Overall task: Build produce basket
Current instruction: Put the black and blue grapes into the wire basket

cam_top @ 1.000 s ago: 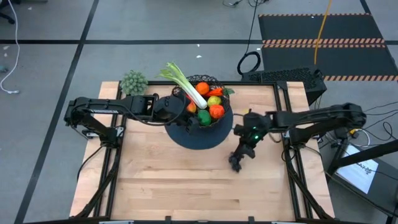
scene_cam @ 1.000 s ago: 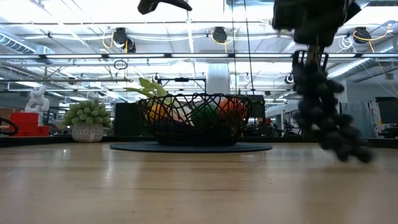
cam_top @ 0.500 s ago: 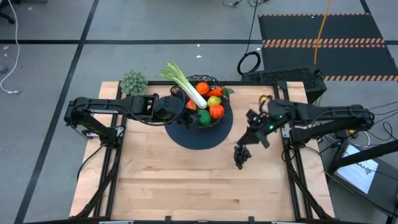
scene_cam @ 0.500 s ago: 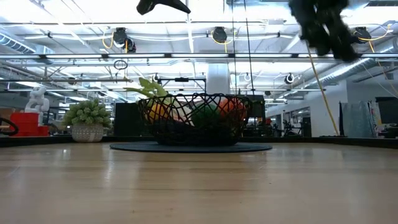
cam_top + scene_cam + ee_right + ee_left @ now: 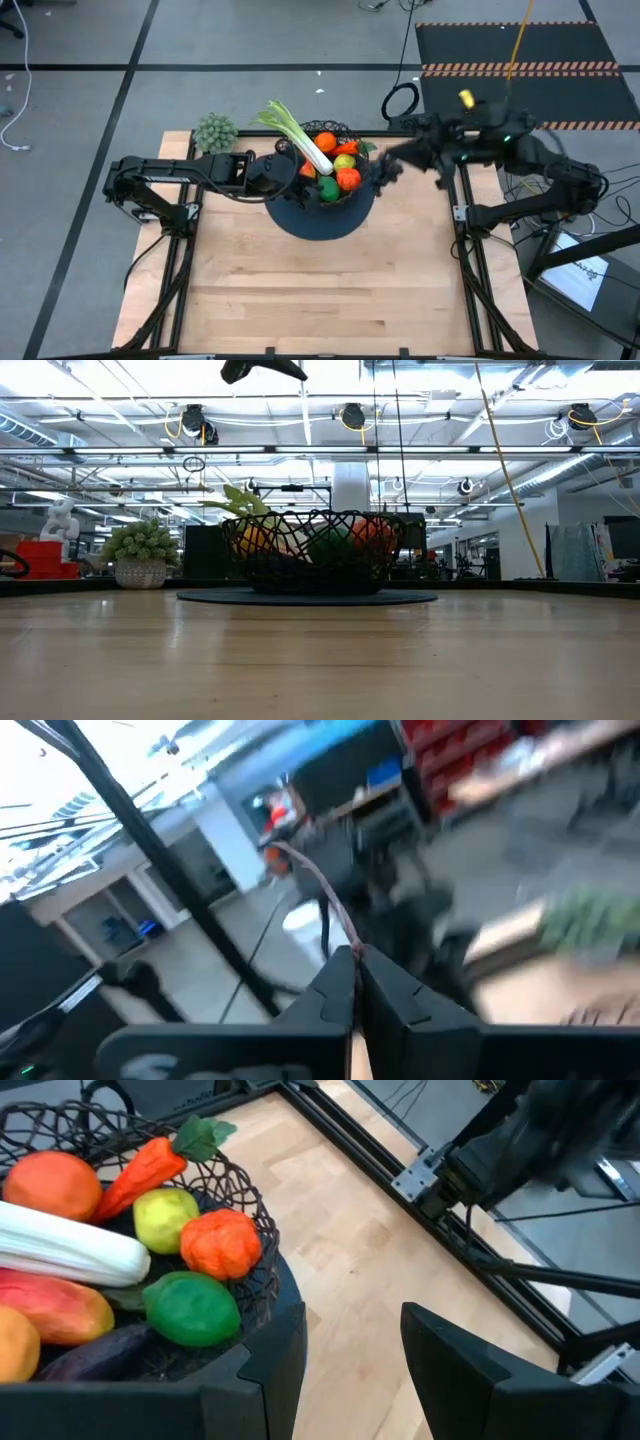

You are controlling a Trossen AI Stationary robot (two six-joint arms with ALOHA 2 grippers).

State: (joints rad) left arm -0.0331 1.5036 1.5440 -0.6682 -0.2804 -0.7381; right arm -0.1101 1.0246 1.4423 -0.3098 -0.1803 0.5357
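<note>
The black wire basket stands on a dark round mat at the table's far middle. It holds the leek, an orange, a carrot, a lemon, a tomato, a lime and a mango. My left gripper hovers open above the basket's left side. My right gripper, high up just right of the basket, is shut on the dark grapes, which show blurred beside the basket's right rim. My right gripper pinches the thin brown stem of the grapes between its two fingertips. The fingers point roughly level toward the basket. The bunch is lifted clear of the table; how it hangs is too blurred to tell.
A fuzzy green clump in a pot stands at the table's far left corner. Metal frame rails run along the left and right edges. Bare wood fills the near half of the table.
My right gripper has risen from low over the table right of the basket, gone toward the far edge and the basket's right rim, and tipped from pointing down to about level. The grapes have gone up with it, clear of the table and out of the low view.
</note>
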